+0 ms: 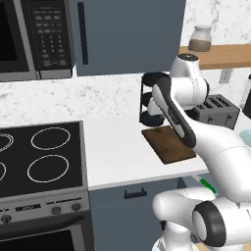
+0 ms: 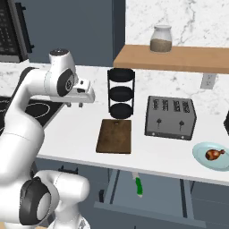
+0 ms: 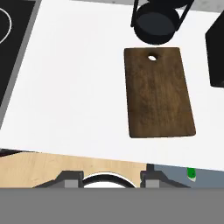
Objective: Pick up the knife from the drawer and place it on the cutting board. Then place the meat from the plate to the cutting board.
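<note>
The flat rectangular dark brown wooden cutting board (image 2: 114, 136) lies bare on the white bench (image 2: 76, 129), so the first step, fetching the knife, is still the one in hand. The small knife with the bright green handle (image 2: 138, 184) lies in the open dark slate-blue drawer (image 2: 147, 190), below the board and a little toward the toaster side, under the bench edge. The small reddish-brown chunk of meat (image 2: 214, 154) sits on the round pale blue glassy plate (image 2: 202, 157), well beyond the board past the silver four-slot toaster (image 2: 170, 117). The two-finger pincer (image 2: 74, 104) hangs above the bench on the stove side of the board, looking down on it; it carries nothing, and its fingers are spread open. The next move probably calls for bringing the hand out past the front edge of the bench, lowering it into the drawer, and lining the fingers across the green handle before closing. The bench lip just above the drawer looks like the thing to clear on the way down.
</note>
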